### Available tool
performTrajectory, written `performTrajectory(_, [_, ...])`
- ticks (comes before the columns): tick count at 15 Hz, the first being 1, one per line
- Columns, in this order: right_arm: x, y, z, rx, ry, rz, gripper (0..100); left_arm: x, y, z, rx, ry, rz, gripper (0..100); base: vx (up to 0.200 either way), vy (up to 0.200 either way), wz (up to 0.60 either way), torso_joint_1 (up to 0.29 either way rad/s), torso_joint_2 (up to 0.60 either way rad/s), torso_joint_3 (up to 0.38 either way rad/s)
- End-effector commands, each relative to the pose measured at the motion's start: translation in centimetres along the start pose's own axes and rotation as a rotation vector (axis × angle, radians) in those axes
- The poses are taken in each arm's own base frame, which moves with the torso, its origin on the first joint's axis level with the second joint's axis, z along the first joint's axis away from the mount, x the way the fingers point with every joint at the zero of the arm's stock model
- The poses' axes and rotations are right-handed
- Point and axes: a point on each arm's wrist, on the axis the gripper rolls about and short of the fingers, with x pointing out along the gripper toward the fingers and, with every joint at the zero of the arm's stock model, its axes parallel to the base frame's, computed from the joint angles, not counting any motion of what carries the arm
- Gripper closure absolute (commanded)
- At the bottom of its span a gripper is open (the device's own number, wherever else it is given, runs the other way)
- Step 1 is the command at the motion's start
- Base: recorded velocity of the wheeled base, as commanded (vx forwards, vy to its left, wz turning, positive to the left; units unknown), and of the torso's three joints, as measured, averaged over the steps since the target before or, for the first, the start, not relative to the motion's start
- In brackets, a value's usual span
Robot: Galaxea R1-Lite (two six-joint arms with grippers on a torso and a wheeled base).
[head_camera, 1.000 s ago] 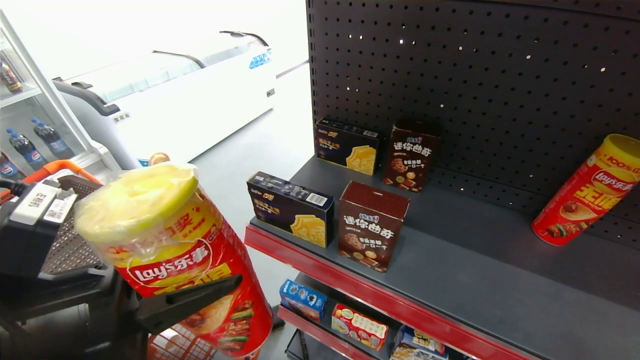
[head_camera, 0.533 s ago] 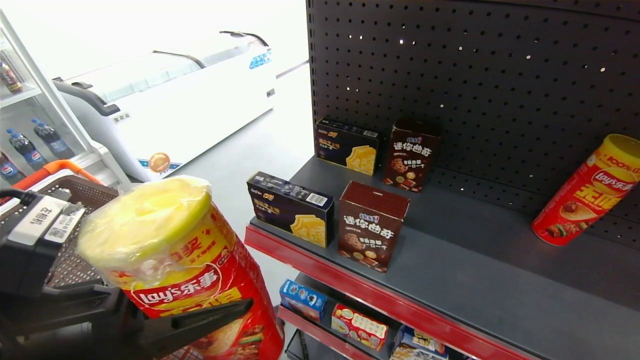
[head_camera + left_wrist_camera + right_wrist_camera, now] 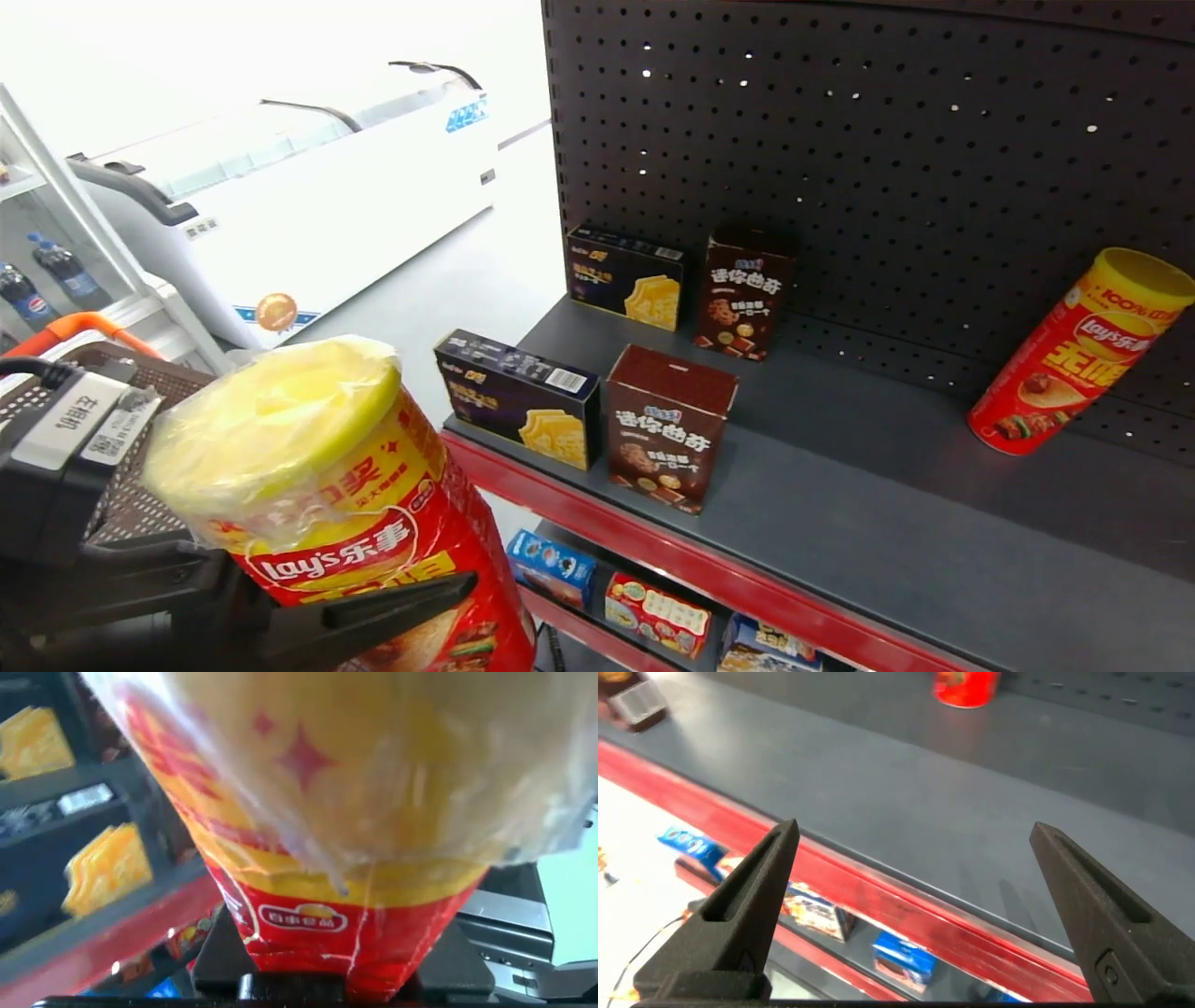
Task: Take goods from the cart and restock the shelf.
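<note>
Head view: held chip can point(image 3: 355, 504); boxes point(image 3: 667, 425), upright can point(image 3: 1078, 355) on shelf point(image 3: 887, 504)

Glossy chip can point(image 3: 373, 551) wrapped in crinkled clear plastic film; matt, smooth dark shelf point(image 3: 887, 532); smooth printed cardboard boxes point(image 3: 667, 429).

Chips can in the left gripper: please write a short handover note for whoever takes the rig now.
Left gripper: shut on the chips can, tilted, in front of the shelf's left end, by the cart.
Right gripper: open, empty, above the shelf's front edge.
Done: can is out of the cart; another can stands upright near the pegboard.
Left: place the held can on the bare shelf.
</note>
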Motion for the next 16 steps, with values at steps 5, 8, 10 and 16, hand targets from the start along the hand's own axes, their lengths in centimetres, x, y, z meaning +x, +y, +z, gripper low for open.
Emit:
performTrajectory(5, [0.0, 0.0, 0.0, 0.0, 0.0, 0.0, 0, 0.16, -0.12, -0.06, -0.002, 0.002, -0.012, 100, 0.0, 0.0, -0.6, 0.003, 0.0, 0.001])
performTrajectory(8, [0.0, 0.0, 0.0, 0.0, 0.0, 0.0, 0, 0.16, -0.12, -0.06, -0.002, 0.002, -0.012, 100, 0.0, 0.0, -0.6, 0.004, 0.0, 0.002])
performTrajectory(10, [0.0, 0.0, 0.0, 0.001, 0.0, 0.0, 0, 0.15, -0.13, -0.1, -0.004, 0.003, -0.012, 100, 0.0, 0.0, 0.0, 0.0, 0.0, 0.0])
performTrajectory(16, [0.0, 0.0, 0.0, 0.001, 0.0, 0.0, 0, 0.04, -0.11, -0.41, -0.013, 0.012, -0.005, 100, 0.0, 0.0, 0.0, 0.0, 0.0, 0.0])
